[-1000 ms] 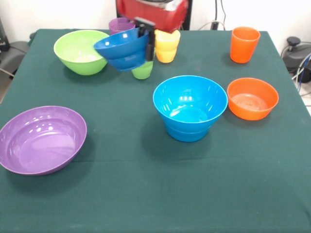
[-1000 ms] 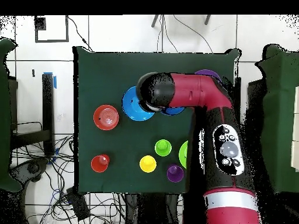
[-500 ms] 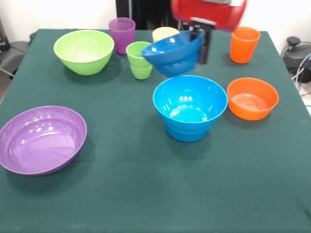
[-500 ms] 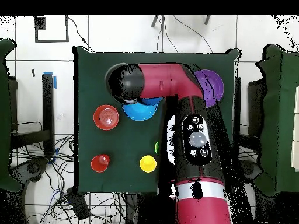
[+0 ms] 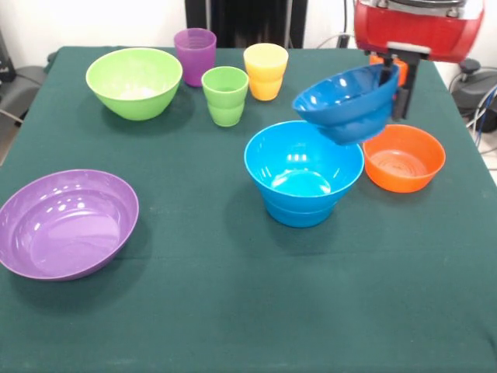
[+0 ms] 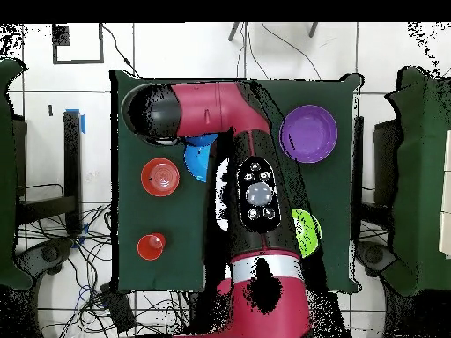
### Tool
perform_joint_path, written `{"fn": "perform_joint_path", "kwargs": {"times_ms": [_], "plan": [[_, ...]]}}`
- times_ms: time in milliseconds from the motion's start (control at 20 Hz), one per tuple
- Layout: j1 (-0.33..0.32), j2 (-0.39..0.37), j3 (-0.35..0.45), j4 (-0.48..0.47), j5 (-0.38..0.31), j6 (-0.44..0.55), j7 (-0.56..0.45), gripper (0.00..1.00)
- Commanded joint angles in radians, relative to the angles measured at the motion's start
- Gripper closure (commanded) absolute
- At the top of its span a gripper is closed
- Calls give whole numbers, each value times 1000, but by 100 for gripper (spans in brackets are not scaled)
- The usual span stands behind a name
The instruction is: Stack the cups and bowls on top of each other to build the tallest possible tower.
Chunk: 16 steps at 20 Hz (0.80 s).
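Bowls are on the move: the dark blue bowl (image 5: pixel 347 102), clamped by its rim in the end effector (image 5: pixel 394 81), has travelled across the surface (image 5: pixel 233 311) from beside the lime bowl (image 5: pixel 130 81) and the cups at the back to a spot above the gap between the light blue bowl (image 5: pixel 304 171) and the orange bowl (image 5: pixel 404 157). It hangs tilted, clear of both, with its lower edge just over the light blue bowl's rim. With the arm gone from that corner, the purple cup (image 5: pixel 195 54), green cup (image 5: pixel 225 95) and yellow cup (image 5: pixel 265 70) now show fully, while the orange cup is mostly hidden behind the held bowl. The purple bowl (image 5: pixel 67 223) sits alone, well apart. Nothing is stacked yet; my guess is the carried bowl is bound for one of the two bowls under it.
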Motion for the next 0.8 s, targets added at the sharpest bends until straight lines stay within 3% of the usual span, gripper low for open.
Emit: {"fn": "perform_joint_path", "kwargs": {"times_ms": [50, 800], "plan": [[31, 98, -18, -61, -31, 65, 65, 100], [53, 116, -93, 8, -30, 32, 78, 100]]}}
